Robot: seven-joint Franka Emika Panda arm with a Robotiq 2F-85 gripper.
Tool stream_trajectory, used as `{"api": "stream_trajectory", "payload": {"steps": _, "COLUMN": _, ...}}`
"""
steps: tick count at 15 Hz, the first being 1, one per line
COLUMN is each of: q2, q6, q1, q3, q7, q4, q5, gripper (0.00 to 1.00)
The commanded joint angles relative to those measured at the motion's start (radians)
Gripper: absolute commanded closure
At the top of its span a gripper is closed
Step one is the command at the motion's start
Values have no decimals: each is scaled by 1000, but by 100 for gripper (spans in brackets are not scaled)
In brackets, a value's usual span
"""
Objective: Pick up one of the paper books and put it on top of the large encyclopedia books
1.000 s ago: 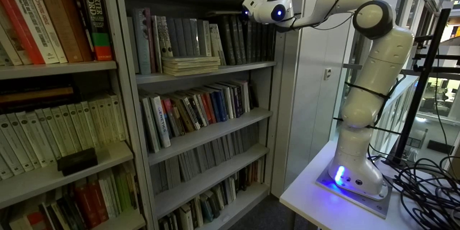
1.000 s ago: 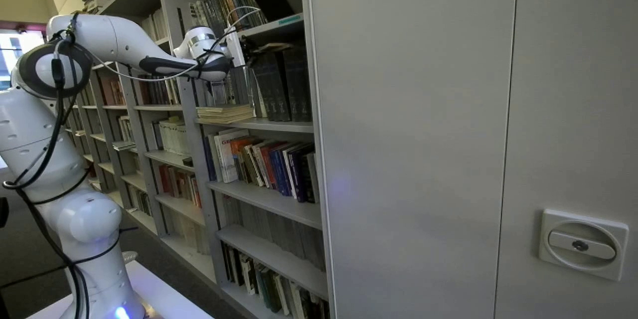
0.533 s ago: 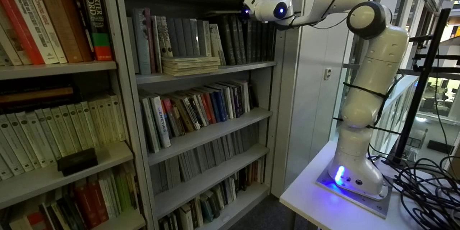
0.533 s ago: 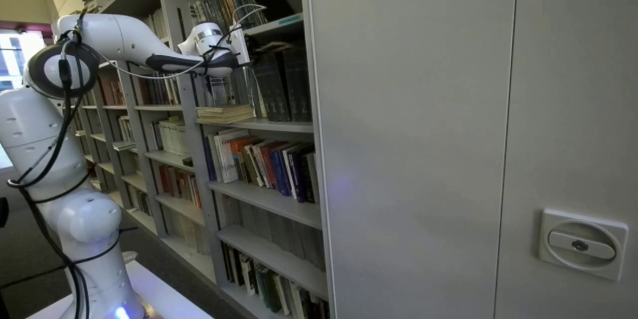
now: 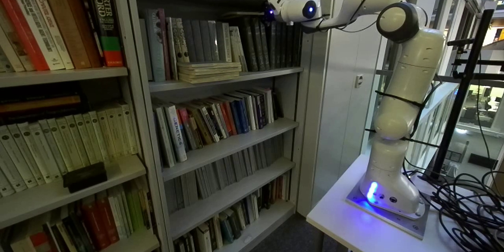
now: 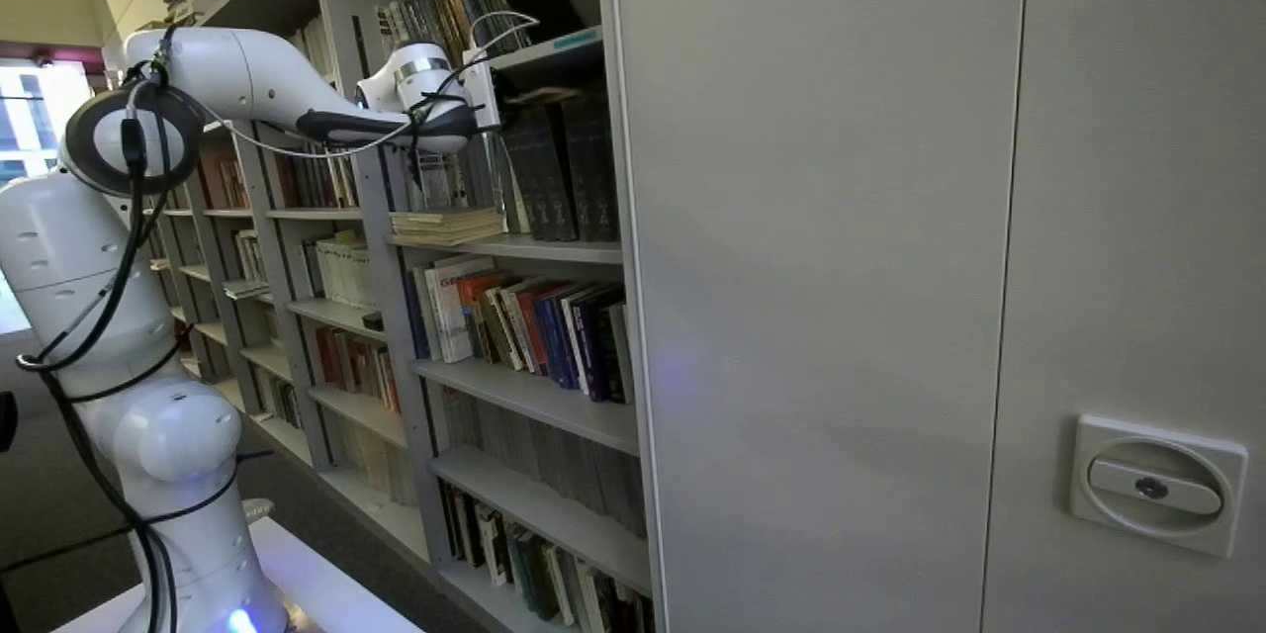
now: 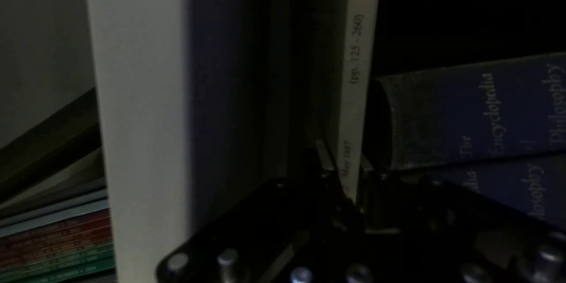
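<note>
Your robot arm (image 5: 419, 67) looks smooth and glossy, like plastic; the bolt heads (image 7: 301, 275) on your gripper (image 7: 346, 162) gleam like bare metal. The paper book (image 7: 355, 93) shows you smooth, matt paper — the encyclopedia books (image 7: 442, 115) look rougher, cloth-like. The cabinet door (image 6: 821, 277) is smooth, with a faint sheen.

On the left in an exterior view, a chunky Shorter Oxford (image 5: 103, 19) near some brown books (image 5: 65, 23), and lower down a black box (image 5: 85, 177) sitting in front of a bunch of white volumes (image 5: 59, 145). Further right there's a Genetics book (image 5: 176, 132) with some blue books (image 5: 239, 116) past it. Also, in an exterior view, big grey panels (image 6: 821, 218) on the right, handle plate (image 6: 1157, 485) down low.
</note>
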Motion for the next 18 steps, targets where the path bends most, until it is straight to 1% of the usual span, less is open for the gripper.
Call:
{"api": "stream_trajectory", "payload": {"steps": 1, "q2": 35, "q6": 13, "q1": -18, "q3": -10, "q7": -77, "q4": 50, "q5": 103, "gripper": 97}}
{"api": "stream_trajectory", "payload": {"steps": 8, "q2": 17, "q6": -33, "q1": -16, "q3": -9, "q7": -237, "q4": 16, "q5": 241, "gripper": 97}}
{"api": "stream_trajectory", "payload": {"steps": 9, "q2": 11, "q6": -50, "q1": -54, "q3": 25, "q7": -302, "q4": -5, "q5": 284, "gripper": 97}}
{"api": "stream_trajectory", "payload": {"steps": 12, "q2": -5, "q6": -84, "q1": -62, "q3": 44, "q7": -387, "q4": -23, "q5": 366, "gripper": 97}}
{"api": "stream_trajectory", "payload": {"steps": 13, "q2": -10, "q6": -102, "q1": -33, "q3": 23, "q7": -433, "q4": -31, "q5": 409, "gripper": 97}}
{"api": "stream_trajectory", "payload": {"steps": 18, "q2": -19, "q6": -162, "q1": -12, "q3": 28, "q7": -613, "q4": -30, "q5": 576, "gripper": 97}}
